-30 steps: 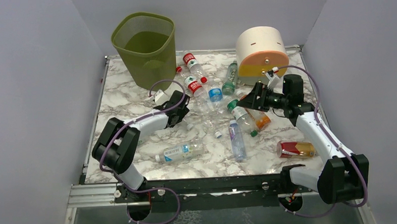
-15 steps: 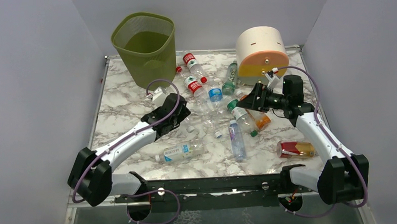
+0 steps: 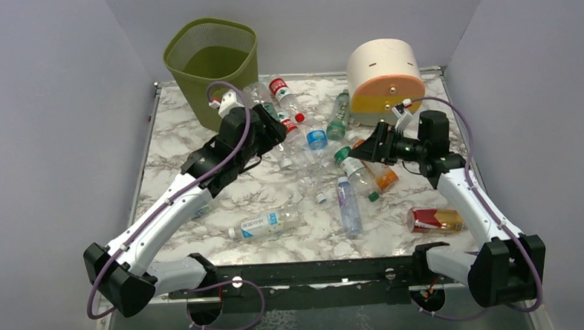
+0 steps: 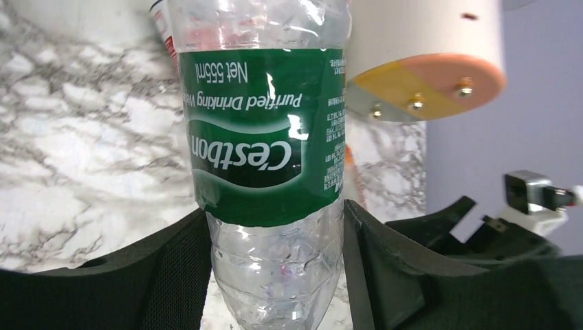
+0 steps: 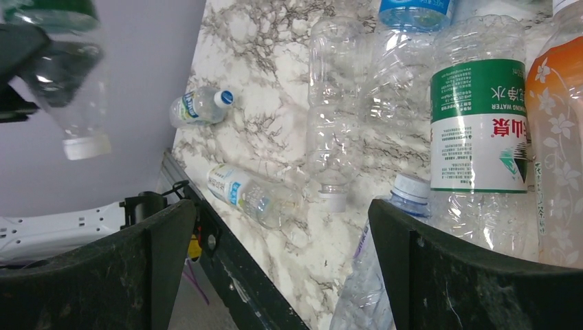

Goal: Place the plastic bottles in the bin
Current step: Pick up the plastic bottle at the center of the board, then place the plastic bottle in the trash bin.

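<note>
Left pincer [image 4: 275, 271] grips green-label bottle [image 4: 265, 137] on its body, just off the label; likely empty, light, crushable, slick. Right pincer [image 5: 282, 268] gapes wide, holding nothing.

Raised off the marble tabletop [image 3: 177, 148], a clear plastic bottle with a dark green label [image 4: 265, 158] sits clamped in the left gripper [image 4: 275, 261], close beside the olive-green mesh bin [image 3: 196, 91], which stands upright at the far left corner. The remaining plastic bottles lie scattered on their sides mid-table, among them a red-labelled bottle [image 3: 278, 86], a blue-labelled bottle [image 3: 317, 138] and an orange-labelled bottle [image 3: 385, 177].
</note>
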Robot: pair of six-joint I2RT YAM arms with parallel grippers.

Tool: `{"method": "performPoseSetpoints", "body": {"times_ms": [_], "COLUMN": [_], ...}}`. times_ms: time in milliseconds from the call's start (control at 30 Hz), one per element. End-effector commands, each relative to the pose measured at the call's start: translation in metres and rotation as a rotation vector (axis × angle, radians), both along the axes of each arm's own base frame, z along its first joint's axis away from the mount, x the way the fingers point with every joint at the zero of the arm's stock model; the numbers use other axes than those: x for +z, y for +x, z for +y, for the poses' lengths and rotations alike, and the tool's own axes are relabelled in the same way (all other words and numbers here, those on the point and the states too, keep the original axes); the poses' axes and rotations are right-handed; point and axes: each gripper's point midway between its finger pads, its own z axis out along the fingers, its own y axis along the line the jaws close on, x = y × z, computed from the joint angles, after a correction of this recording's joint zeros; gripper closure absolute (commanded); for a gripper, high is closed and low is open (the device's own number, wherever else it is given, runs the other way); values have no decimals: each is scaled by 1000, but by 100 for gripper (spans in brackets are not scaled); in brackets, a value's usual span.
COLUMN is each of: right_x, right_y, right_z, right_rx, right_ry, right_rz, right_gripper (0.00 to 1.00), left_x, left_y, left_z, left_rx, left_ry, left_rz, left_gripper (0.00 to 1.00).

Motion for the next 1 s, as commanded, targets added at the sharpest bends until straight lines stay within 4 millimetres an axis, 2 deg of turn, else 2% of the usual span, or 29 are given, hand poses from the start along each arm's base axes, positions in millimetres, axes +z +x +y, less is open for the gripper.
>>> {"method": "performPoseSetpoints", "body": {"times_ms": [0,33,67,233,333,467,600,767,967], "right_x": [8,9,9,9,9,13,16,16,16], "right_y": [-6,-6,-7,-13,-17,-20,-24,-30,-34], "right_z": [2,2,3,2,2,2,2,2,2], "right_rx": [12,13,14,11,13,15,15,16,18], "right_ry": [16,20,23,22,25,34,39,43,45], "right_rz": [-13,-13,-13,-17,-15,-20,-29,-28,-28], "right_gripper": [0,0,0,0,0,0,0,0,0], "left_x": [62,70,89,154,187,219,231,231,232], "left_y": [1,5,11,42,65,97,128,165,197], "left_z": [-8,-8,-8,0,9,24,53,99,150], "left_rx": [-77,-78,-70,-5,52,100,175,269,373], "left_ry": [-15,3,9,93,114,122,121,142,187], "left_rz": [-121,-143,-182,-326,-396,-465,-500,-506,-546], "left_gripper": [38,38,38,37,36,36,36,36,36]}}
